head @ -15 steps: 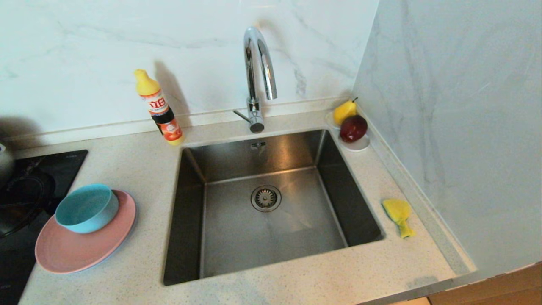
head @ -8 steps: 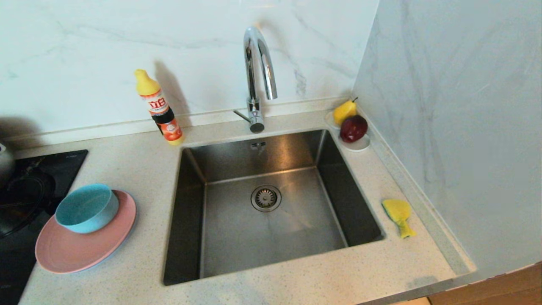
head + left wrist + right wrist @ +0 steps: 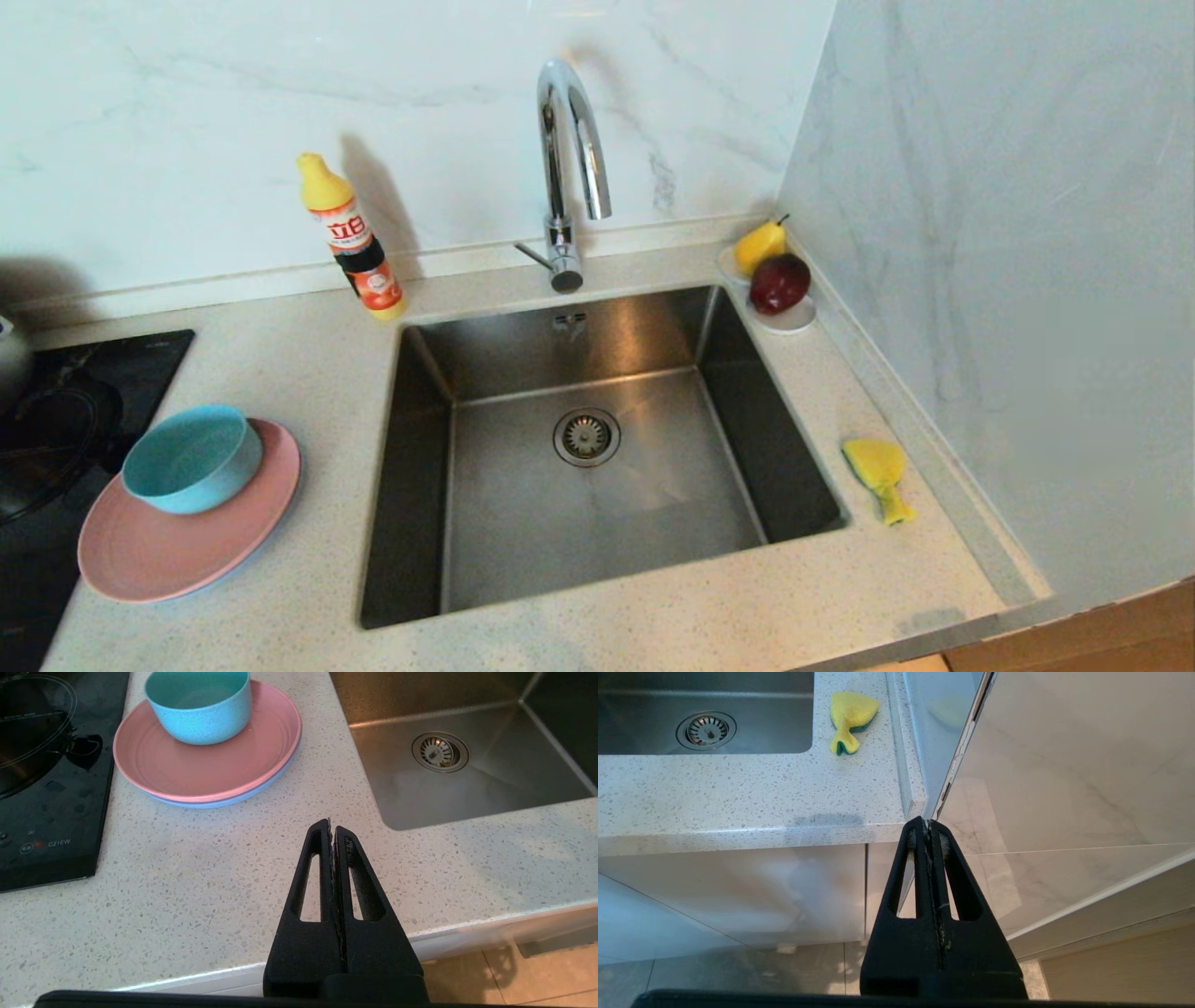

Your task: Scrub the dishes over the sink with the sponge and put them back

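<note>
The dishes are stacked on the counter left of the sink: a teal bowl stands on a pink plate, and a light-blue plate shows as a rim beneath it. The yellow sponge with its green layer lies on the counter right of the sink. My left gripper is shut and empty near the counter's front edge, short of the dishes. My right gripper is shut and empty, off the counter's front right corner. Neither gripper shows in the head view.
A chrome arched tap rises behind the sink. A yellow-capped detergent bottle stands at the back left. A pear and a dark red apple sit on a white saucer. A black hob lies far left, a marble wall right.
</note>
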### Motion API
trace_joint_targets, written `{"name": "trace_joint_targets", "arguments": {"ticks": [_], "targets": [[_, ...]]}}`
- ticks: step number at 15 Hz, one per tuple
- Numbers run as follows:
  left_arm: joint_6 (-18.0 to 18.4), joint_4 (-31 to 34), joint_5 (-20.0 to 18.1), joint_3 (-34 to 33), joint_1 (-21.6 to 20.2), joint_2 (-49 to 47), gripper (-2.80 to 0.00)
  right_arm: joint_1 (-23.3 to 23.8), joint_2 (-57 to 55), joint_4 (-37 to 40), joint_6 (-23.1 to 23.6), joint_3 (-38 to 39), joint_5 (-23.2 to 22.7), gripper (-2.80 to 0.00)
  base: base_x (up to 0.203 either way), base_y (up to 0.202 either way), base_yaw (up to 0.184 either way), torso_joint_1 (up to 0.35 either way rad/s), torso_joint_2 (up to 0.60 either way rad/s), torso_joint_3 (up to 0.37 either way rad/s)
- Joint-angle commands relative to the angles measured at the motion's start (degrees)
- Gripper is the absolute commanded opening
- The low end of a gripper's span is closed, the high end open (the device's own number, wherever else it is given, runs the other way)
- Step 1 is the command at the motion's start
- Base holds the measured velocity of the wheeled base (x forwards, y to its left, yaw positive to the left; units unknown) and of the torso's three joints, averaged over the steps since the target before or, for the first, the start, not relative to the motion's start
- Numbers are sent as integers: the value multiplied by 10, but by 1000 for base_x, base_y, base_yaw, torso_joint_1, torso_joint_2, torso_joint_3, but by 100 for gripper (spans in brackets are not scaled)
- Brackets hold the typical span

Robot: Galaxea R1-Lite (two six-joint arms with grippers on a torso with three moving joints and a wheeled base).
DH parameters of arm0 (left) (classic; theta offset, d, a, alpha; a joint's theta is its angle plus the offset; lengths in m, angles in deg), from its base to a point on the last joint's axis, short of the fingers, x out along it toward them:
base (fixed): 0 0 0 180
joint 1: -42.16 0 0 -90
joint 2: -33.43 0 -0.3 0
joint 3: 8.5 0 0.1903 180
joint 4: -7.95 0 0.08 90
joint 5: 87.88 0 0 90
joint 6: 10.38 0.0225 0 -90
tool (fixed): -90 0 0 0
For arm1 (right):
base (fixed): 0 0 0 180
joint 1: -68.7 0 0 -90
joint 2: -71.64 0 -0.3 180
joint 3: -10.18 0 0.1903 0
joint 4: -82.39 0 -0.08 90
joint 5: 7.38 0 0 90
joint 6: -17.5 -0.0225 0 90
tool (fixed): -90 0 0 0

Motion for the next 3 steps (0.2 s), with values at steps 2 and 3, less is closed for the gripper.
{"name": "trace_joint_targets", "arguments": {"ticks": [2,3], "targets": [[0,1,0,0,0,-2,-280,0,-1,-1,-3,0,0,-280,0,0,0,0,0,0],[0,1,0,0,0,-2,-280,0,-1,-1,-3,0,0,-280,0,0,0,0,0,0]]}}
